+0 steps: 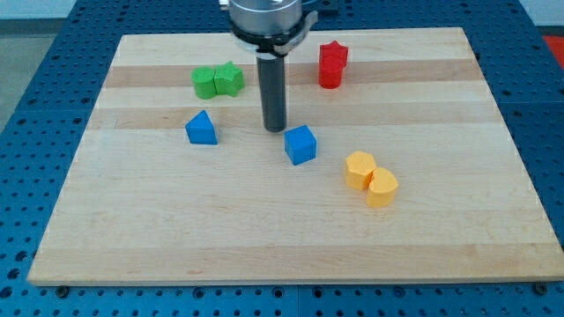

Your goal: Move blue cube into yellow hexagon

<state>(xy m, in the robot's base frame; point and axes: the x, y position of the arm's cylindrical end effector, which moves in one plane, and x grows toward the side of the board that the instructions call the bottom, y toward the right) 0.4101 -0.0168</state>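
A pale wooden table (264, 229) fills most of the view, resting on a blue perforated base (35, 132). The landmark for every place here is the blue cube (300, 144), which sits near the middle of the table. A dark rod (274, 92) hangs down from a metal mount at the view's top, and my tip (275, 129) stands just beside the blue cube, up and to the view's left of it, seemingly apart from it by a narrow gap. There is no claw on this arm, so nothing is clenched, released or grasping; the rod can only push. Down and to the view's right of the blue cube, near it, lie two yellow blocks touching one another: the yellow hexagon (359, 169), closer to the cube, and a rounded yellow block (382, 187) beyond it. To the cube's left sits a blue triangular block (202, 129). Farther up and left are two green blocks (218, 81) pressed together, one star-shaped. Up and slightly right stands a red star block (332, 64). The blue cube looks small, rigid and light, likely to slide easily on smooth wood and to spin if struck off-centre, so the push probably belongs squarely on its upper-left face.
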